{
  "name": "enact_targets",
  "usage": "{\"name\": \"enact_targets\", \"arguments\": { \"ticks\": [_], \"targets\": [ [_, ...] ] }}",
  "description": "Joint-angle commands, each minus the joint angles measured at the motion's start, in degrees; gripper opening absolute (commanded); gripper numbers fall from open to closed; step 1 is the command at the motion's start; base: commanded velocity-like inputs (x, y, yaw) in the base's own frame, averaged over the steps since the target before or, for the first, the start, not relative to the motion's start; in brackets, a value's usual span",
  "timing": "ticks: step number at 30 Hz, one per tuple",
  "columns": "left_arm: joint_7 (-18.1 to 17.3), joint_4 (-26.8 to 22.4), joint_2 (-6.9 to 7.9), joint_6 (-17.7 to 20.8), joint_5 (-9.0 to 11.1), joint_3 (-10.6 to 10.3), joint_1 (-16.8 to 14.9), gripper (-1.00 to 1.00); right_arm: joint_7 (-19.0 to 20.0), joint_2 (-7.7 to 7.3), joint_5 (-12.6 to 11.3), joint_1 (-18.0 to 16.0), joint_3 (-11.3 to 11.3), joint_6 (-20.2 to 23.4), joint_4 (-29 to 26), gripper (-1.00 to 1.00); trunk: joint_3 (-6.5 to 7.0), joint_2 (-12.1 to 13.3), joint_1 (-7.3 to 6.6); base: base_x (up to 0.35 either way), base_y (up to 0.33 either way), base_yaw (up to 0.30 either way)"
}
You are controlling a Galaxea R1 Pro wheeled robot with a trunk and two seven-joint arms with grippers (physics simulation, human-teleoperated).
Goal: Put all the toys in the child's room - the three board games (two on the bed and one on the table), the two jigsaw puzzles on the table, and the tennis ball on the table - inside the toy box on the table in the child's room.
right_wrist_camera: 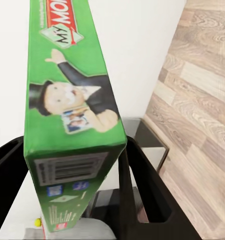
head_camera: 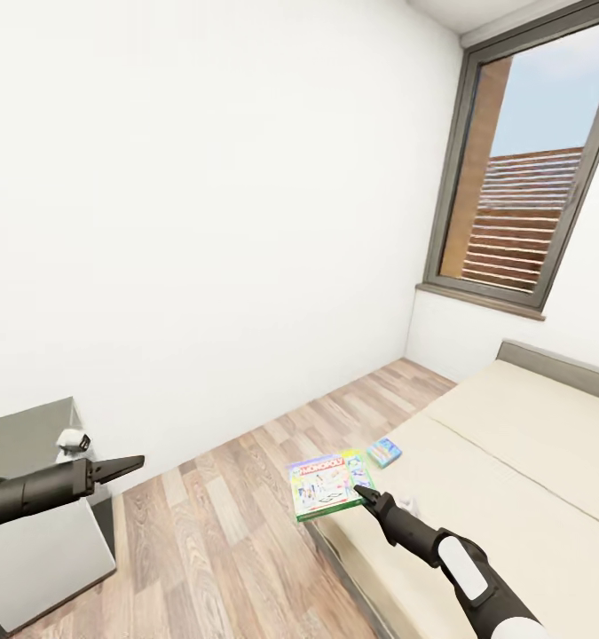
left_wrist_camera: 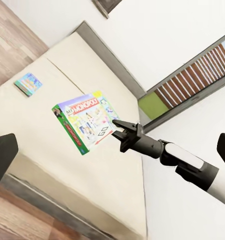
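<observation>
Right claw (head_camera: 363, 491): closed on one edge of the green-edged board game (head_camera: 328, 486), which was held lifted off the bed (head_camera: 512, 444); in the right wrist view the box (right_wrist_camera: 72, 125) was seen pinched between the two black fingers (right_wrist_camera: 142, 200).
Left claw (head_camera: 126, 464): held out empty over the floor (head_camera: 228, 497); its fingers stood wide apart, open.
Held game: carried edge-on at the near corner of the bed, its printed face up and tilted; in the left wrist view it (left_wrist_camera: 85, 121) was seen hanging clear of the mattress.
Blue board game (head_camera: 384, 452): left lying flat on the bed just beyond the held one; it was not yet picked up.
Grey cabinet (head_camera: 33, 497): stood beside the left arm against the white wall.
Toy box: its place could not be told from these views.
Risk: the wide, flat box was gripped by a narrow margin at one edge, so it could be judged likely to pivot or slip out during a turn of the base.
Risk: a swing of the long box could be expected to clip the bed corner or the left arm.
</observation>
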Motion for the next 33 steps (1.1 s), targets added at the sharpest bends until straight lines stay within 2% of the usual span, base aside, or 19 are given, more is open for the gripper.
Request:
{"name": "enact_targets", "arguments": {
  "ticks": [1, 16, 33],
  "targets": [
    [-0.21, 0.02, 0.00, 0.61, -0.06, 0.01, -0.03, 1.00, 0.04, 0.01, -0.31, 0.00, -0.21, 0.47, -0.02, -1.00, 0.01, -0.04, 0.02, -0.039, -0.002, 0.274],
    [-0.21, 0.02, 0.00, 0.78, -0.12, -0.11, -0.03, 1.00, 0.06, 0.01, -0.34, 0.00, -0.20, 0.47, 0.04, -1.00, 0.40, -0.04, 0.02, -0.006, 0.000, 0.254],
    [-0.21, 0.02, 0.00, 0.65, -0.07, -0.03, -0.03, 1.00, 0.12, -0.05, -0.39, 0.00, -0.40, -0.90, -0.02, -1.00, 0.42, -0.04, 0.02, 0.000, 0.000, 0.017]
  ]
}}
